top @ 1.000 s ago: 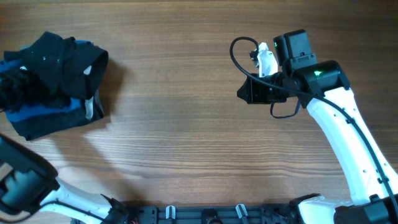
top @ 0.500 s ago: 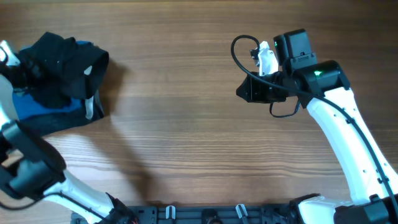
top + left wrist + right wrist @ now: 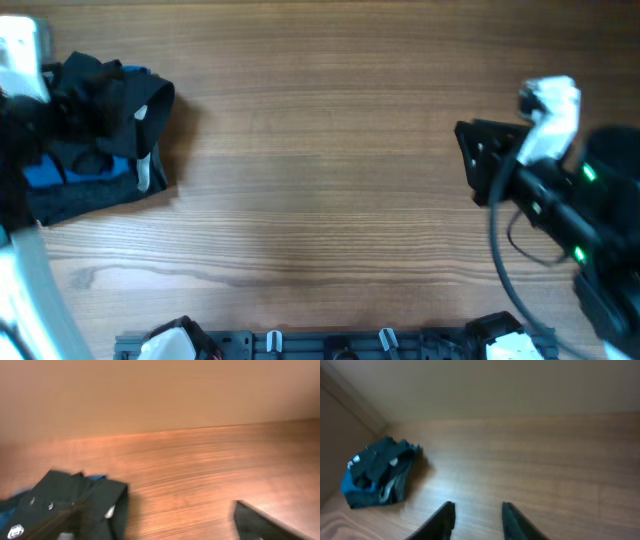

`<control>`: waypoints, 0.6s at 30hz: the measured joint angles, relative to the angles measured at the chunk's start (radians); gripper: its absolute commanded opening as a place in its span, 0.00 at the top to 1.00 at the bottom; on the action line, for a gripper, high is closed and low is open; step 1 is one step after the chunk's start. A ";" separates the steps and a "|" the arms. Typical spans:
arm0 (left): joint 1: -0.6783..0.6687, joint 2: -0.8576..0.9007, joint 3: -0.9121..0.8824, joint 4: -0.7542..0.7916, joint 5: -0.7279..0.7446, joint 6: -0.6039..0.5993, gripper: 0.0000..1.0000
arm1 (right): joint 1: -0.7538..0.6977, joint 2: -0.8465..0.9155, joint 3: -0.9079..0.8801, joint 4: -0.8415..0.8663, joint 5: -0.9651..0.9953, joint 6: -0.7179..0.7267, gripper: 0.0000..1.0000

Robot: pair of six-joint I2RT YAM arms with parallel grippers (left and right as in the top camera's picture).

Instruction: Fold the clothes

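Overhead: straight down from high above, taking in my whole surface (image 3: 330,200).
Left wrist: high and close, facing across the surface to the wall (image 3: 160,390).
Right wrist: about as high, farther back, looking past my right gripper (image 3: 477,522).
Shared: the clothes (image 3: 100,95) show in all three.

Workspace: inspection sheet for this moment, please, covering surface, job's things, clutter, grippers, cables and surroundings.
Surface: wooden table, no marks seen.
Job's things: black shirt, bunched and unfolded, on top of the pile at the far left.
Clutter: blue garment and grey garment under the shirt.
Grippers: left gripper at the pile, blurred, state unclear; right gripper open, holding nothing, over the right side.
Cables: black cable looping beside the right arm.
Surroundings: plain wall behind the table; rail along the near edge.
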 measured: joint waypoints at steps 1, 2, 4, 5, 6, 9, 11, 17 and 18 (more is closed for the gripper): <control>-0.034 -0.060 0.001 -0.019 -0.003 0.015 0.00 | 0.000 -0.039 0.001 -0.006 0.012 -0.002 0.01; -0.053 -0.105 0.003 -0.048 -0.015 0.025 0.00 | 0.000 -0.066 0.003 -0.015 0.017 -0.002 0.01; -0.073 -0.157 0.008 -0.136 -0.044 0.040 0.00 | 0.000 -0.093 0.003 -0.047 0.022 -0.003 0.01; -0.073 -0.154 0.008 -0.179 -0.054 0.043 0.00 | 0.000 -0.093 0.003 -0.059 0.023 -0.003 0.00; -0.073 -0.146 0.008 -0.229 -0.063 0.045 0.00 | 0.000 -0.093 0.003 -0.071 0.023 -0.002 0.00; -0.073 -0.114 0.006 -0.287 -0.071 0.047 0.00 | 0.000 -0.093 0.003 -0.103 0.026 -0.003 0.00; -0.073 -0.103 0.006 -0.289 -0.073 0.047 0.00 | 0.000 -0.093 0.003 -0.114 0.031 -0.003 0.00; -0.073 -0.097 0.006 -0.290 -0.073 0.047 0.00 | 0.000 -0.092 0.005 -0.234 0.032 -0.002 0.00; -0.073 -0.096 0.006 -0.290 -0.074 0.047 0.00 | 0.000 -0.092 0.005 -0.265 0.032 -0.002 0.00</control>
